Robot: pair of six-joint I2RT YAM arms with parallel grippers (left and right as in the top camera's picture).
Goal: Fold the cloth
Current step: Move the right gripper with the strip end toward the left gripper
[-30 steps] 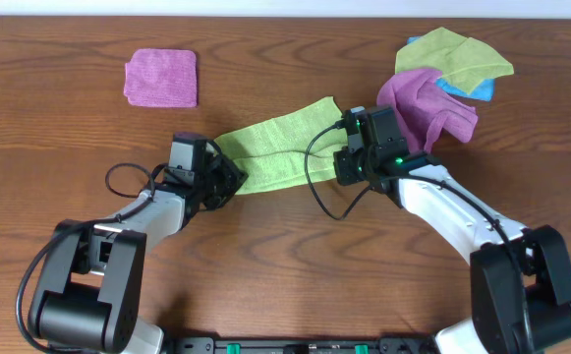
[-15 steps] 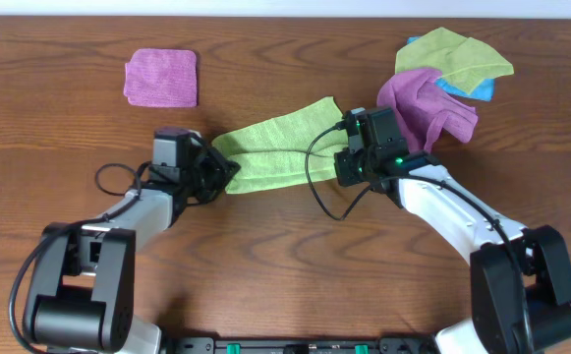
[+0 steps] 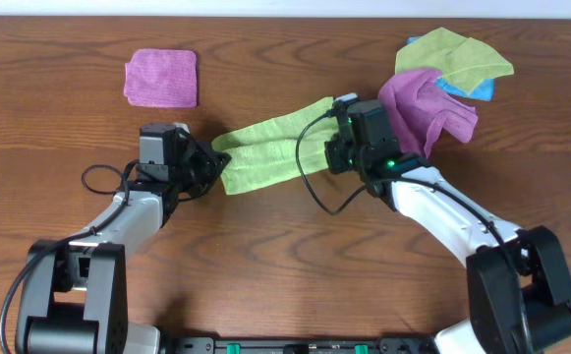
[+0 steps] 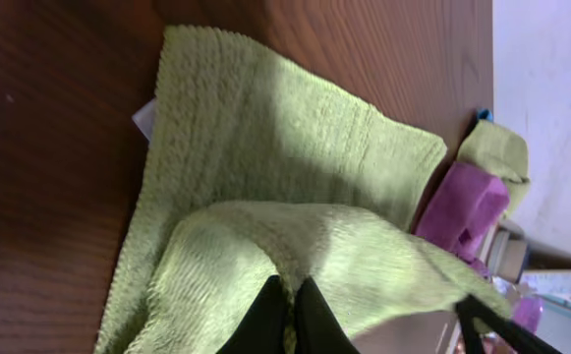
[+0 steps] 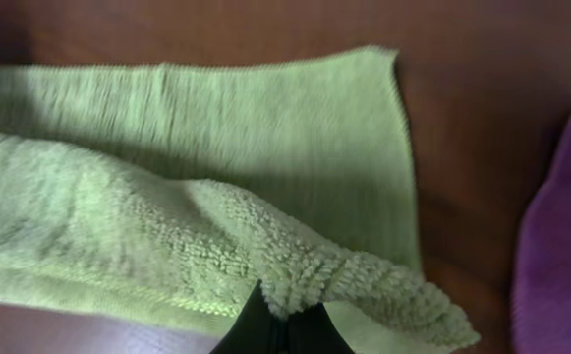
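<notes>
Lime-green cloth (image 3: pixel 270 147), one, long axis lower-left to upper-right, ends clamped by left gripper (image 4: pixel 287 293) and right gripper (image 5: pixel 285 313); two purple cloths (image 3: pixel 161 78) (image 3: pixel 428 103).

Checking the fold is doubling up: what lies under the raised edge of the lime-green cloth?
Under the raised cloth edge, pinched by the left gripper and right gripper, lies its own lower layer. The table beneath that is covered.

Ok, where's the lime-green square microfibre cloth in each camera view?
Overhead: lime-green square microfibre cloth lies mid-frame.
Left wrist: the cloth fills the middle.
Right wrist: the cloth spans the frame.
Shared landmark: crumpled purple cloth near one end.
</notes>
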